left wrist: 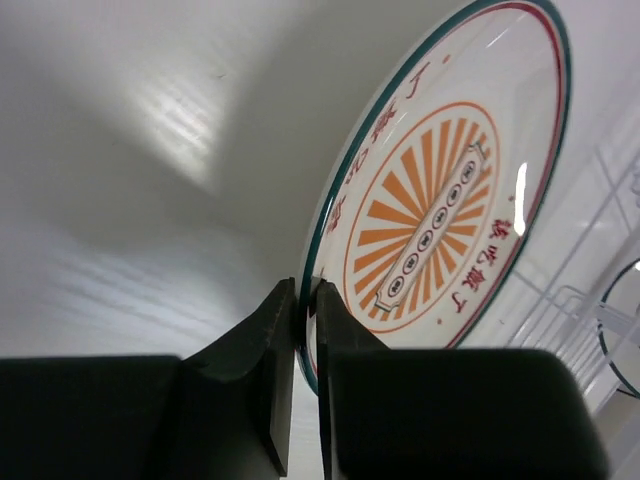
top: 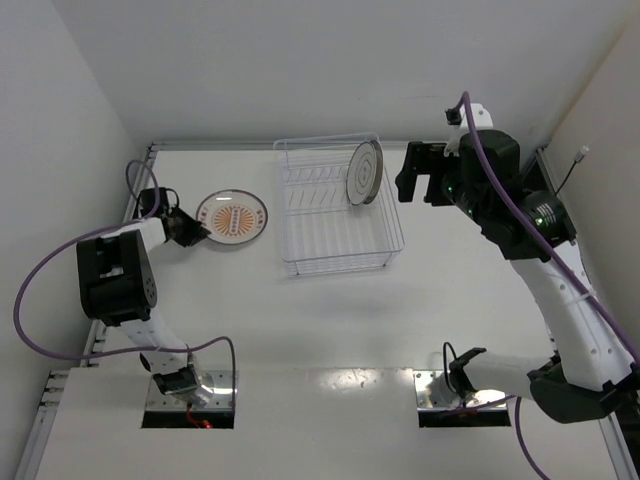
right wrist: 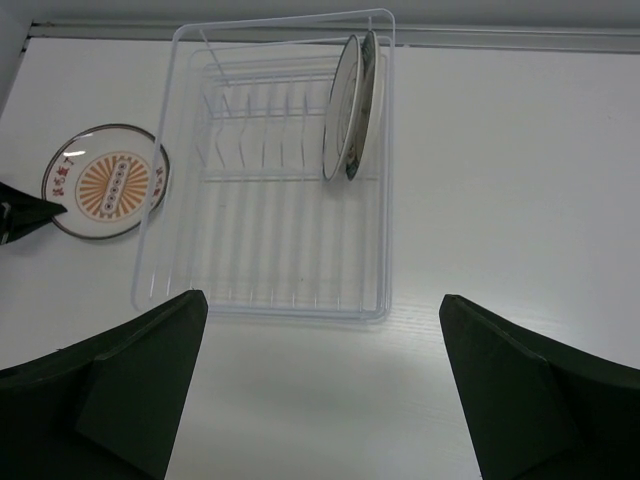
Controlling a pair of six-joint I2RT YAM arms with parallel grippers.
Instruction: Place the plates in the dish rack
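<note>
Progress: two plates (top: 364,172) stand upright in the dish rack (right wrist: 260,250).
Remaining: orange plate (top: 232,217) on tabletop (top: 300,330), left of rack.
Left fingers (left wrist: 270,340): clamped on orange plate's rim.
Right fingers (right wrist: 130,380): spread wide, empty.

The sunburst plate (left wrist: 440,200), left of the dish rack (right wrist: 270,240), is glossy and glazed — light streaks across it. The dish rack is thin, smooth clear plastic; the table (top: 300,330) under it matt white.
</note>
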